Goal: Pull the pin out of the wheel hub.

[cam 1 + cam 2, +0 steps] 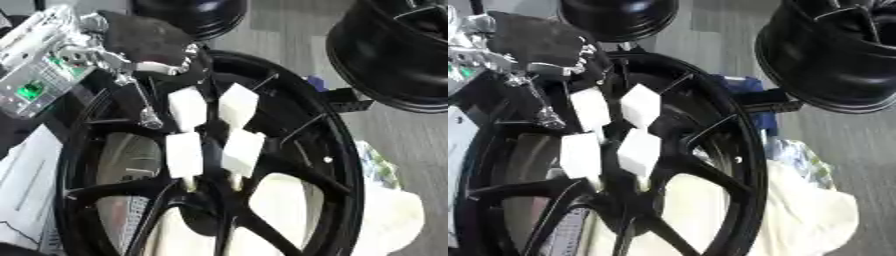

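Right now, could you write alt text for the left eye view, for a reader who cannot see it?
A black wheel fills the view, with four white blocks standing at its hub. The left hand reaches in from the upper left, just above them. A second black wheel sits at the upper right.

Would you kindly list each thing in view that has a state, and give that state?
Wheel hub: black, lying beneath the camera, spokes in view.
White blocks: four, clustered at the hub's centre, apparently still seated.
Left hand: over the hub's upper left rim; its grip cannot be told.
Right hand: not in view.
Second black wheel: apart, upper right.
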